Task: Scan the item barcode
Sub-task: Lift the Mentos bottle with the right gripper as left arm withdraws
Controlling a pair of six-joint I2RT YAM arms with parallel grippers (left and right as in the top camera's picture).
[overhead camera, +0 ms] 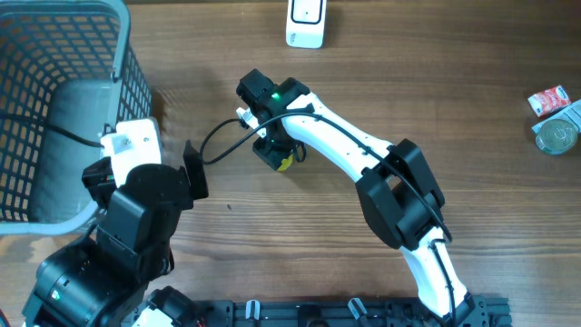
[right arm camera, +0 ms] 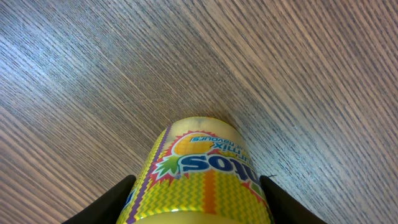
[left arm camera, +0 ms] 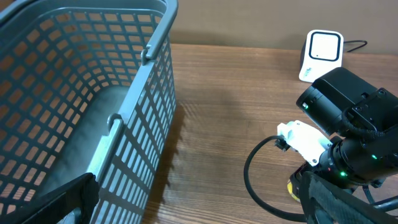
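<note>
Only in the right wrist view: a yellow cylindrical container [right arm camera: 202, 168] with a glossy zigzag-printed label is filling the lower middle of the picture, its lettering reading upside down.
Right fingers: the dark fingers [right arm camera: 118, 196] of the right gripper [right arm camera: 199, 196] are standing on either side of the container, close against its walls; whether they are pressing on it I cannot tell.
In the overhead and left wrist views: the white-and-black right arm is hiding all but a yellow sliver of the container [overhead camera: 286, 163], which is sitting on the bench at mid-table, below the scanner and well apart from it.
Left fingers: the black fingers [left arm camera: 62, 199] of the left gripper [left arm camera: 199, 208] are standing wide apart at the bottom corners of the left wrist view, gripping nothing.
Scanner: a white boxy scanner with a rounded square window [left arm camera: 323, 53] is standing upright at the far edge [overhead camera: 306, 23].
Basket: a grey plastic lattice basket [overhead camera: 127, 54] is occupying the left side, its ribbed wall [left arm camera: 149, 99] looming large from the left wrist.
Bench: a brown wood-grain bench [overhead camera: 454, 91] with fine diagonal streaks is carrying everything.
Far right, overhead only: a red-and-white packet [overhead camera: 548, 100] is lying just beside a round grey tin [overhead camera: 556, 136].
Cable: a black cable [overhead camera: 218, 136] is looping over the wood by the right wrist.
</note>
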